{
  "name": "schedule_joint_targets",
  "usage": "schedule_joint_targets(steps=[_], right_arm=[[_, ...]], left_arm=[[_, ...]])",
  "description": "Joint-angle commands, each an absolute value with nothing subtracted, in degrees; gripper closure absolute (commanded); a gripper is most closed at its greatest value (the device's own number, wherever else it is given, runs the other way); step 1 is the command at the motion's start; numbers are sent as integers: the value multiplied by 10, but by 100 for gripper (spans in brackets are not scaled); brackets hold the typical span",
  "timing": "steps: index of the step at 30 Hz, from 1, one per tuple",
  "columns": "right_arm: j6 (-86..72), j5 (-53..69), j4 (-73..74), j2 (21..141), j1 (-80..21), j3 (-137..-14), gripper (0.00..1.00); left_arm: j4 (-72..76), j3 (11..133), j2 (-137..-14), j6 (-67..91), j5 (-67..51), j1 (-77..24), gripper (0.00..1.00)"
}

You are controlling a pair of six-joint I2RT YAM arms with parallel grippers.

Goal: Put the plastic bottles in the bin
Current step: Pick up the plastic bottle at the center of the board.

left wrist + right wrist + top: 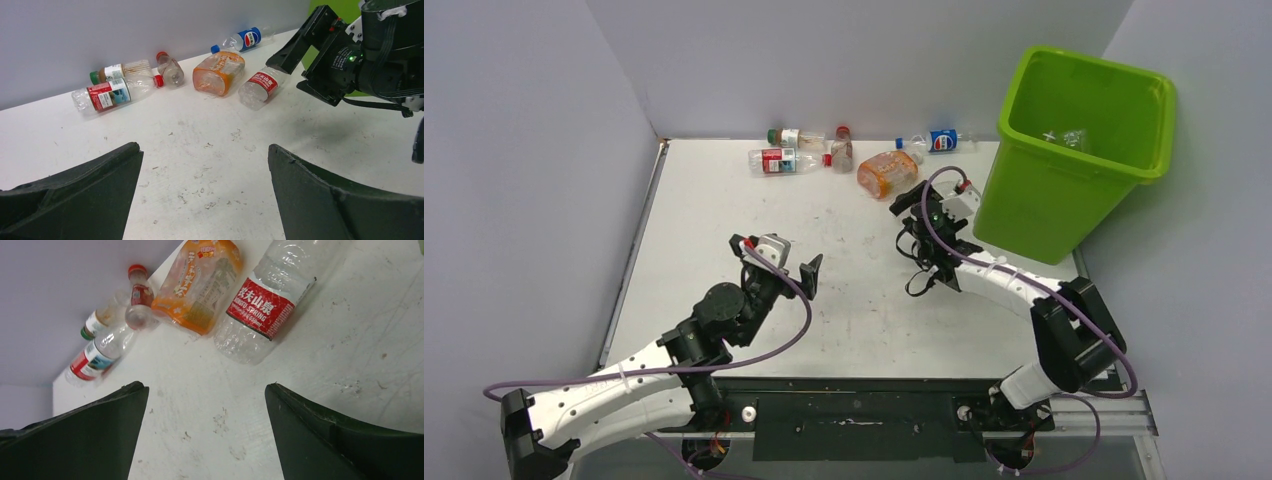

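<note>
Holding my right gripper (205,392) wide open just beside the red-labelled bottle (260,307); my left gripper (205,150) is hanging open too.

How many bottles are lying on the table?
6: green-capped and long clear far left, small red-capped, orange, red-labelled by right gripper, blue-labelled near bin. More may hide inside it.
</note>
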State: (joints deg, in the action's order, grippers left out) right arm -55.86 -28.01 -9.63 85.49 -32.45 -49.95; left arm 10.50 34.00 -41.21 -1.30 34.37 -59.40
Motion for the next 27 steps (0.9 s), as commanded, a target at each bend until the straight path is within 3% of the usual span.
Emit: schedule_joint_targets(steps=[1, 18, 23, 25, 27], right_arm=[[-754, -301, -173, 897, -288, -466, 10], [-856, -264, -259, 1123, -229, -527, 10], [-832, -235, -271, 1177, -229, -564, 3], [-822, -221, -283, 1194, -228, -571, 8], [-820, -206, -314, 1207, -227, -562, 21]], left_arm=[[124, 343, -408, -33, 361, -606, 4], [127, 341, -403, -57, 390, -630, 4], [128, 340, -399, -61, 389, -631, 4], [126, 341, -397, -61, 385, -631, 4], [125, 341, -396, -59, 381, -631, 4]])
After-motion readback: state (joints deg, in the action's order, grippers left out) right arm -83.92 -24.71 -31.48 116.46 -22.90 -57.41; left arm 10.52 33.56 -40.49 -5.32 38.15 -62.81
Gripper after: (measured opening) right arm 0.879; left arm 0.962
